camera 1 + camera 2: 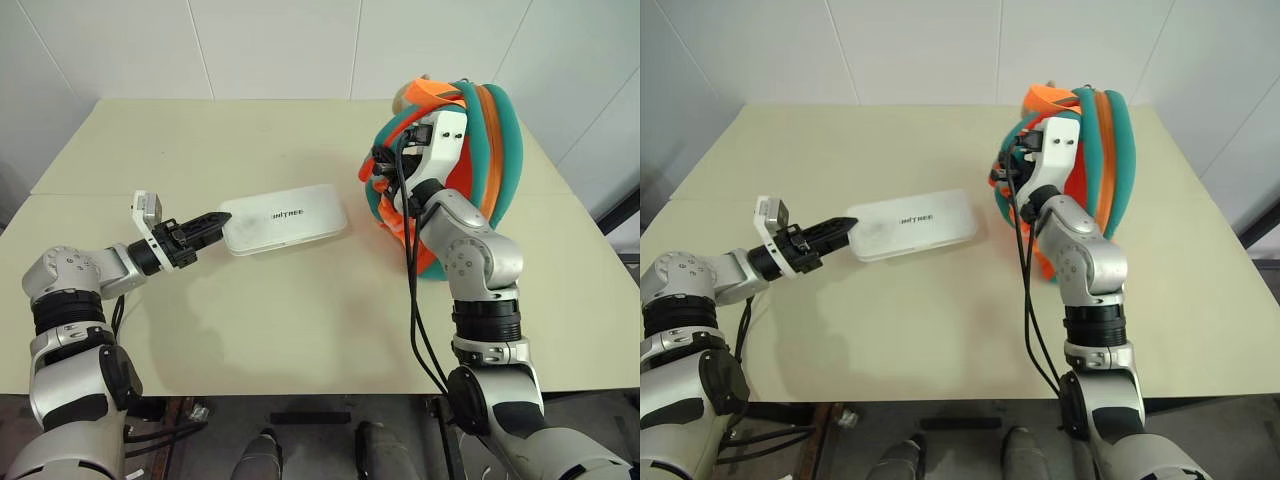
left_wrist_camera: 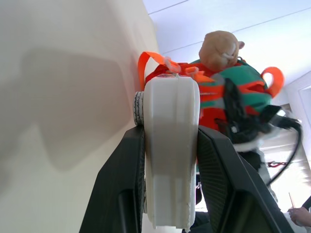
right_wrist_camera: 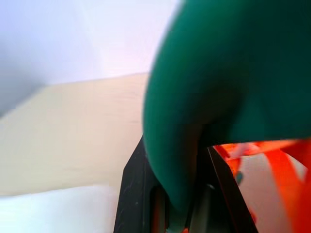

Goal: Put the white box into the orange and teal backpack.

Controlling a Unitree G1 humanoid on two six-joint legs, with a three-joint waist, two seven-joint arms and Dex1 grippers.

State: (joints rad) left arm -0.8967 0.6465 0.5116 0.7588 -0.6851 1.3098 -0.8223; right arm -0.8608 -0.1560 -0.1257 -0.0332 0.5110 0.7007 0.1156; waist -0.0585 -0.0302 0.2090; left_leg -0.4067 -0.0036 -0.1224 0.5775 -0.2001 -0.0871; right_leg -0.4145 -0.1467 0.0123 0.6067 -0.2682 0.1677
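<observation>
The white box (image 1: 285, 218) is a flat case with small dark lettering, held just above the table with its short end toward the backpack. My left gripper (image 1: 212, 222) is shut on its left end; in the left wrist view the white box (image 2: 170, 145) sits edge-on between the two black fingers (image 2: 121, 184). The orange and teal backpack (image 1: 505, 135) stands at the back right, its tan plush head (image 2: 221, 48) on top. My right gripper (image 1: 377, 170) is at the backpack's left side, shut on a fold of its teal trim (image 3: 194, 97).
The beige table (image 1: 250, 330) spreads wide in front of and behind the box. A white wall runs along its far edge. Black cables (image 1: 412, 290) hang along my right forearm, which covers part of the backpack's front.
</observation>
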